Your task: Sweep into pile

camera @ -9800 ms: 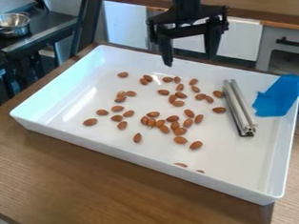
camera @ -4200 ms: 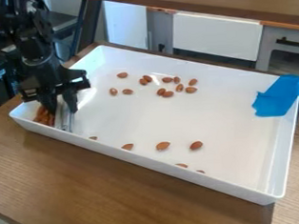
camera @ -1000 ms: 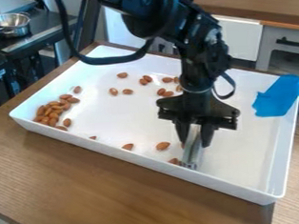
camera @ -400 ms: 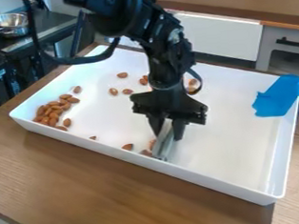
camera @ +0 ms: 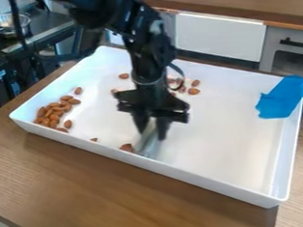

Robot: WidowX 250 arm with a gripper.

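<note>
– Metal bar point(camera: 149, 140) and gripper point(camera: 151, 127) have shifted left along the tray's point(camera: 203, 181) near wall since the last frame; the pile point(camera: 53, 113) at left is unchanged.
– Tool state?
– Closed on the bar's upper part, lower end slanting down beside the near wall.
– Almonds, near to far?
– Nearest: loose ones point(camera: 126, 147) at the bar's left side. A single almond point(camera: 94, 139) further left, by the same wall. Beyond it, the pile in the left part of the tray. Farther back, strays point(camera: 194, 90) behind the gripper.
– Expected handling?
– Bar: stiff, fairly light, likely slick. Take it high and square, leaving the lower length for sweeping; it may twist if it catches the wall. Almonds: light, hard, apt to skid or slip round the bar's end. Push them, don't pinch.
– Next?
– Probably leftward to the pile, low and slow; far strays afterwards.
</note>
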